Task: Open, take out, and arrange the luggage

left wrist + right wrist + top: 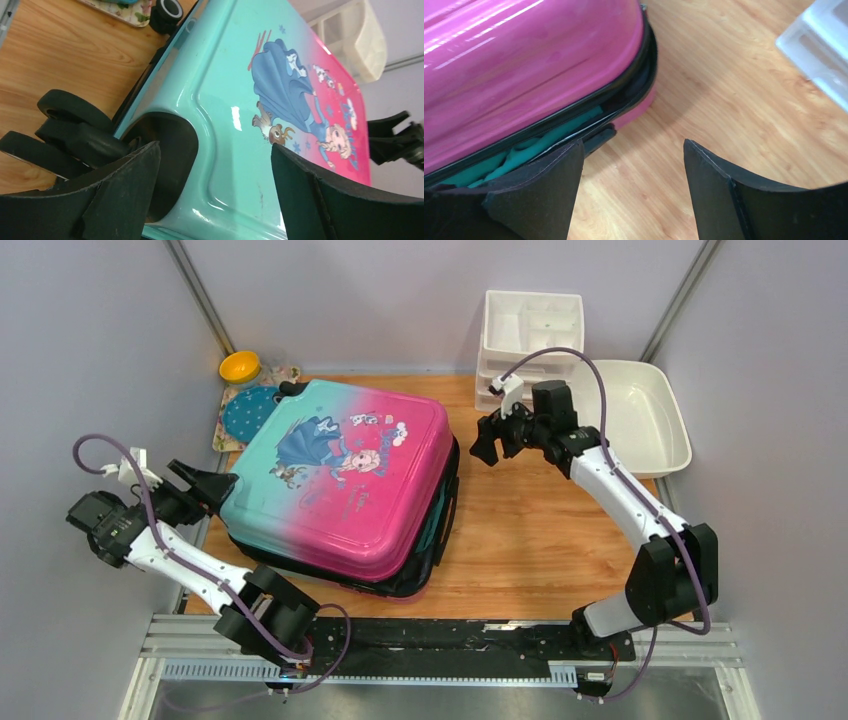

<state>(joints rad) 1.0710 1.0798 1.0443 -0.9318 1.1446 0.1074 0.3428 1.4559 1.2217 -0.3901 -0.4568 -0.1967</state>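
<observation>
Wooden table, grey walls

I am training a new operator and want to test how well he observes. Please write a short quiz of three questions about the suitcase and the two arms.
1. True or false: the teal-to-pink hard-shell suitcase is fully closed.
2. Which hand is close to the suitcase's black wheels? A) left hand B) right hand
3. Fill in: the white rounded plastic basin stands at the far ____ corner of the wooden table.

Key
1. False: a gap along the pink edge shows a teal item inside.
2. A
3. right
</observation>
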